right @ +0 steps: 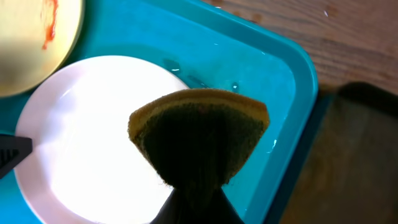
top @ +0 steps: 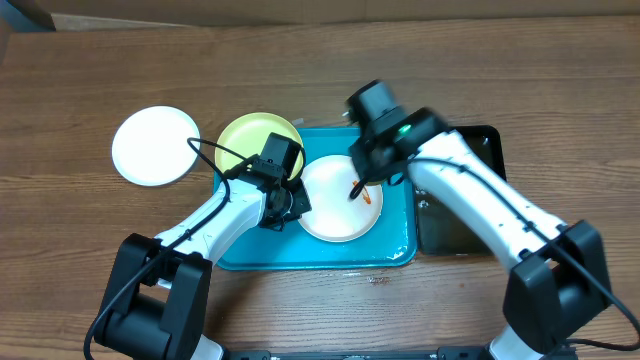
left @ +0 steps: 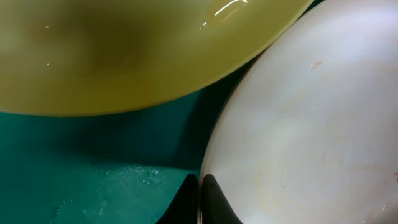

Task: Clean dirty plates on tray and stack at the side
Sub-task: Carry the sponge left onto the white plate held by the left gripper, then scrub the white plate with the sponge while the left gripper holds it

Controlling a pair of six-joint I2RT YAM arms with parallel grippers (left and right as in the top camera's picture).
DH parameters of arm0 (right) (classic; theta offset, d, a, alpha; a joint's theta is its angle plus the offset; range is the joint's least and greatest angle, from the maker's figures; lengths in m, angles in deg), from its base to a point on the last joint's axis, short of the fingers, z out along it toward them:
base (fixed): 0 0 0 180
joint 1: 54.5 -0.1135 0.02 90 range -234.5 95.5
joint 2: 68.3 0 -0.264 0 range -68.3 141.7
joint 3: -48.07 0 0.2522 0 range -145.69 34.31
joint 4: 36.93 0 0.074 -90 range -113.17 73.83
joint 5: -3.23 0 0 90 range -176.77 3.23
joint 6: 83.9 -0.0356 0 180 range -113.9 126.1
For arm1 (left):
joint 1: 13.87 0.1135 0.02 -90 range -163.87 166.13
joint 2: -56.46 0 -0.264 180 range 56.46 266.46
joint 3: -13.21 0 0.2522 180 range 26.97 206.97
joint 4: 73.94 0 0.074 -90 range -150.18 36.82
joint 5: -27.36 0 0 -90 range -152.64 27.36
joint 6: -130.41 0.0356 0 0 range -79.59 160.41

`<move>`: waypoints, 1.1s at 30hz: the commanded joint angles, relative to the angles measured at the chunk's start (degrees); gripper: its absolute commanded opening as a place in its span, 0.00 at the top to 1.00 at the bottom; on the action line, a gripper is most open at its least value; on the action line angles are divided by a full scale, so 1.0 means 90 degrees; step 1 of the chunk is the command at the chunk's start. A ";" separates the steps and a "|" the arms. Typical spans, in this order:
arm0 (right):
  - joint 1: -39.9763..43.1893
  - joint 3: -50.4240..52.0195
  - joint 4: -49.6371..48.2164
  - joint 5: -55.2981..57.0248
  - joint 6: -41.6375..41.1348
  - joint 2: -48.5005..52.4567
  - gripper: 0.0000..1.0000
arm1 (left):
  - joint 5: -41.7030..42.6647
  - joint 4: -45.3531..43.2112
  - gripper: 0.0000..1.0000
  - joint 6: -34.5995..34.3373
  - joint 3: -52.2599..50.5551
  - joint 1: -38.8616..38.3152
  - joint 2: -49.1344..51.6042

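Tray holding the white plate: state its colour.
Turquoise-blue tray, clearest in the overhead view.

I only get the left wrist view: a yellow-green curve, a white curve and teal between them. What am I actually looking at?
Observer: Two plates on a turquoise tray. From overhead, the green plate lies across the tray's far left corner, partly over the rim.
Operator: Is anything happening to the white one?
Observer: Yes. The right gripper holds a sponge over the white plate.
Operator: Is the green one dirty?
Observer: The right wrist view shows an orange-red smear on it.
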 commanded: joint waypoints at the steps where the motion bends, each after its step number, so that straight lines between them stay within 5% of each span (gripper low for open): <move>1: -0.0323 0.0245 -0.0316 0.1525 0.0068 0.0211 0.96 | 0.0053 0.0034 0.96 0.0080 0.0083 -0.0019 0.0068; 15: -0.0461 0.0821 -0.1120 0.1977 0.0306 0.1030 0.96 | 0.0053 0.0058 0.96 0.0126 0.0085 -0.0019 0.0068; 33: -0.0495 0.0821 -0.0843 0.0080 0.0306 0.1457 0.96 | 0.0051 0.0061 0.96 0.0126 0.0085 -0.0019 0.0068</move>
